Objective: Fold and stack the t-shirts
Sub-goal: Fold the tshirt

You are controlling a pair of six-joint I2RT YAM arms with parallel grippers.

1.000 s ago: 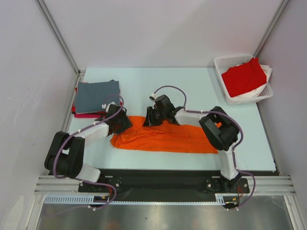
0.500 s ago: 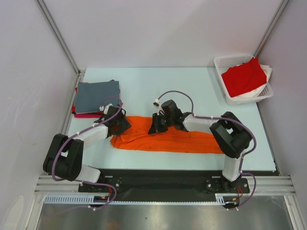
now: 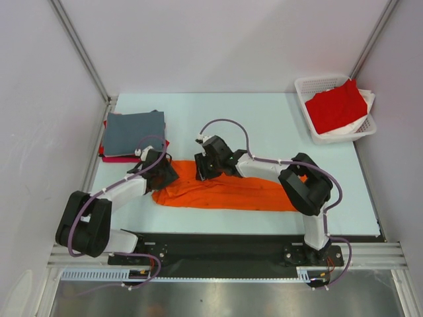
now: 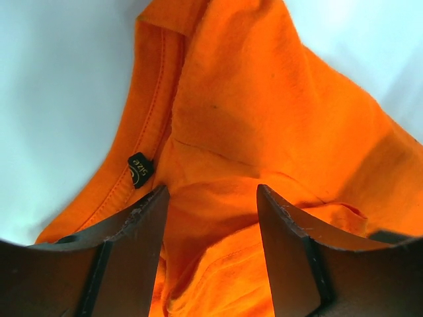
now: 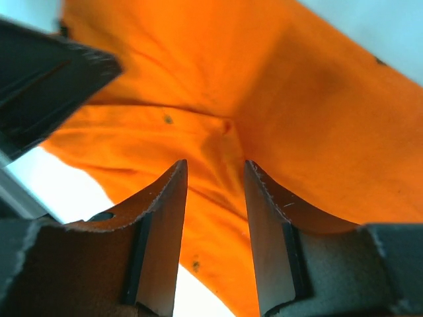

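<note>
Once slid leftward along orange t-shirt point(image 3: 244, 193), reopened right gripper point(image 3: 200, 173) partway, empty. Kept left gripper point(image 3: 165, 178) parted, empty. Regrasp before folding.

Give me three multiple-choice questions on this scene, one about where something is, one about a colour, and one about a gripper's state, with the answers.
1. Where is the folded grey t-shirt?
A. in the basket
B. on a stack at the far left
C. under the right arm

2. What colour is the t-shirt stretched out in a long band?
A. magenta
B. grey
C. orange

3. How do the jaws of the left gripper stand?
A. apart, over orange cloth
B. shut on the grey t-shirt
C. shut on the basket's rim

Answers:
1 B, it lies at the far left with red cloth showing beneath.
2 C, the orange t-shirt lies across the near side.
3 A, the left wrist view shows a clear gap.
</note>
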